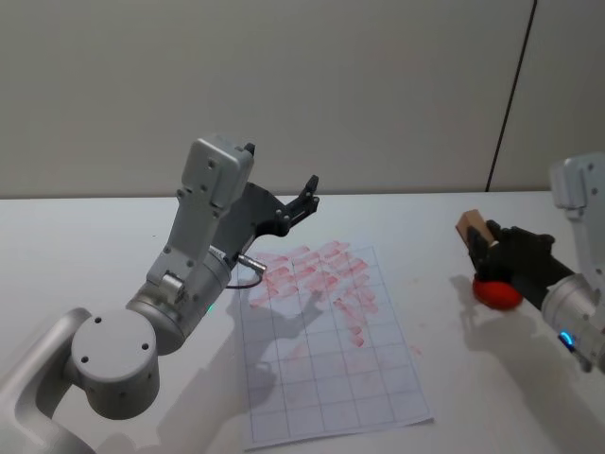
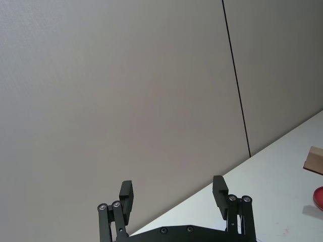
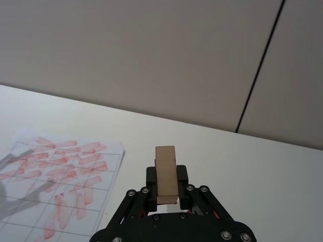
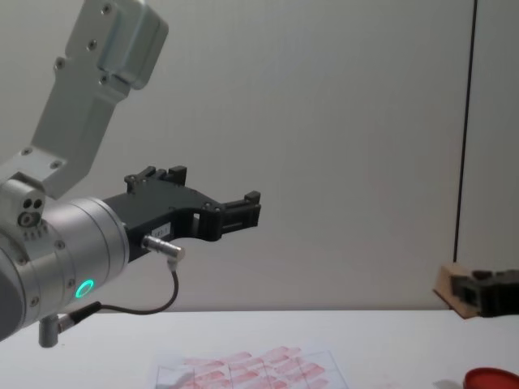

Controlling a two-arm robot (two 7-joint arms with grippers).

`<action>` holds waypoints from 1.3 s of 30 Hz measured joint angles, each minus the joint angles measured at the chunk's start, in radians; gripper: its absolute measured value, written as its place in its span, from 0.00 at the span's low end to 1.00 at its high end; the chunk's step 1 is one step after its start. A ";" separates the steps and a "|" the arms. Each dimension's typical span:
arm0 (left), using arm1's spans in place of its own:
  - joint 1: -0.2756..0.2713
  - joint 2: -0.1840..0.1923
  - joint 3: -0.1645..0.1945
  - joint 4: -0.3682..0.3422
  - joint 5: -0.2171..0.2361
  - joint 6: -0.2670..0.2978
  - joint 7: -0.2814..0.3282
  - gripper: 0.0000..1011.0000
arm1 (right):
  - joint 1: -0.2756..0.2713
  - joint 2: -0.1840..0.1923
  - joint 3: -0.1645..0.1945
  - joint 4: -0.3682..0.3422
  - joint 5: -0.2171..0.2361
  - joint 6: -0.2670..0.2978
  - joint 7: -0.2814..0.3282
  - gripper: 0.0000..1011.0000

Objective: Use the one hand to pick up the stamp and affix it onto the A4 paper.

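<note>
My right gripper (image 1: 484, 250) is shut on the stamp (image 1: 470, 229), a light tan wooden block that sticks out past the black fingers (image 3: 182, 176). It hangs just above the red ink pad (image 1: 496, 294) at the table's right side. In the right wrist view the stamp (image 3: 165, 164) stands between the jaws. The A4 paper (image 1: 326, 359) lies in the middle of the table, with grid lines and several red-pink imprints in its far half. My left gripper (image 1: 308, 194) is open and empty, raised in the air over the paper's far left corner.
The table top (image 1: 85, 246) is white, and a plain wall with a dark vertical seam (image 1: 510, 95) stands behind it. The left arm's big silver body (image 1: 189, 274) hangs over the table left of the paper and casts a shadow on the sheet.
</note>
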 joint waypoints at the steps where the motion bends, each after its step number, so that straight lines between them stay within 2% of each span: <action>1: 0.000 0.000 0.000 0.000 0.000 0.000 0.000 0.99 | -0.001 -0.002 -0.003 -0.005 -0.003 0.004 0.004 0.21; 12: 0.000 0.000 0.000 0.000 0.000 0.000 0.000 0.99 | -0.003 -0.039 -0.051 -0.025 -0.043 0.073 0.044 0.21; 14: 0.000 0.000 0.000 0.000 0.000 0.000 0.000 0.99 | 0.000 -0.052 -0.069 -0.017 -0.061 0.100 0.055 0.21; 22: 0.000 0.000 0.000 0.000 0.000 0.000 0.000 0.99 | 0.007 -0.080 -0.105 0.014 -0.102 0.146 0.081 0.21; 39: 0.000 0.000 0.000 0.000 0.000 0.000 0.000 0.99 | 0.013 -0.116 -0.149 0.074 -0.147 0.195 0.117 0.21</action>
